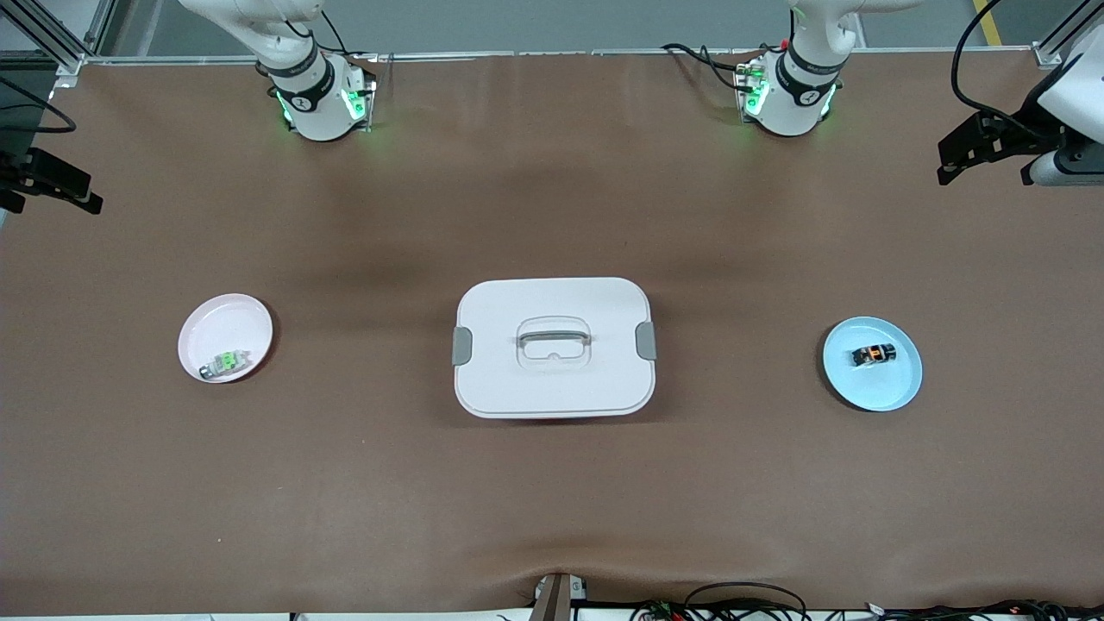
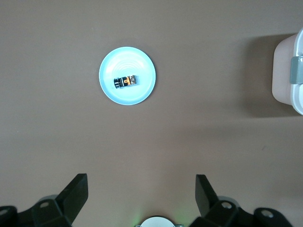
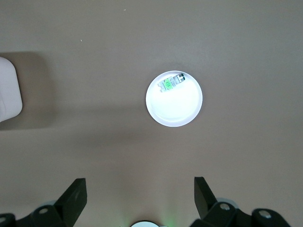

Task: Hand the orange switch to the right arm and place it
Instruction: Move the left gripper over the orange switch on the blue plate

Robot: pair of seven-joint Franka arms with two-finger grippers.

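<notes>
Brown table covering (image 1: 552,500), smooth, bearing three items in a row. Centre: white lidded container (image 1: 553,347) with grey side clasps and a recessed handle. Toward the left arm's end: blue plate (image 1: 888,388) carrying the orange switch (image 1: 873,354), which lay on its side. Toward the right arm's end: pink plate (image 1: 220,323) carrying a pale grey part with green centre (image 1: 226,363). Left gripper (image 2: 142,196) hung high above the table near the blue plate, fingers spread apart, holding nothing. Right gripper (image 3: 140,196) hung likewise near the pink plate, fingers apart, empty.
</notes>
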